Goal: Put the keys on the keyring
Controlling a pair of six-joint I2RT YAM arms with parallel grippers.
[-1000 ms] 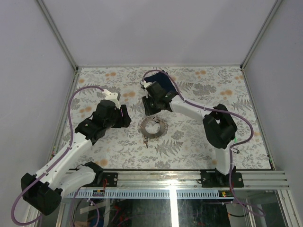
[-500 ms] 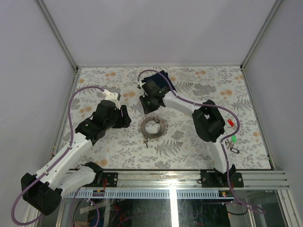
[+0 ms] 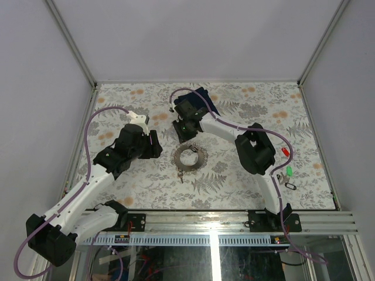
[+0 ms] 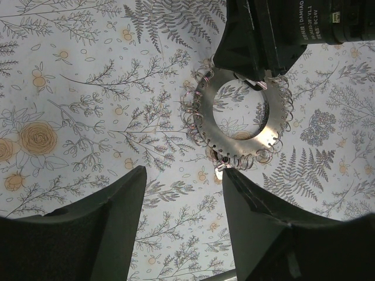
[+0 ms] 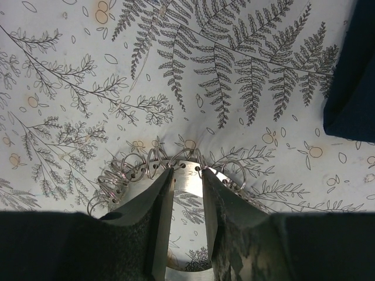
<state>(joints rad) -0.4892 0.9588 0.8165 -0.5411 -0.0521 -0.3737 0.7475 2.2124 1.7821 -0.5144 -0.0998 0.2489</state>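
Note:
The keyring (image 3: 189, 158) is a flat silvery disc with many small wire rings along its rim, lying mid-table; it also shows in the left wrist view (image 4: 206, 105) and the right wrist view (image 5: 188, 186). My right gripper (image 3: 183, 132) (image 5: 186, 173) hangs over its far rim, jaws a narrow gap apart with bare plate showing between them and nothing clamped. My left gripper (image 3: 157, 145) (image 4: 183, 175) stands open to the left of the disc, empty. Keys lie far right: red (image 3: 285, 151), green (image 3: 288, 171), silvery (image 3: 289, 185).
A dark blue folded cloth (image 3: 198, 95) (image 5: 353, 70) lies behind the right gripper. The right arm's elbow (image 3: 254, 151) rises between the disc and the keys. The floral tablecloth (image 3: 246, 181) ends at a metal rail along the near edge.
The right arm's elbow has swung left, uncovering the red and green keys. Its gripper has shifted slightly back-left over the disc's far rim and narrowed a little. The left arm has not moved.

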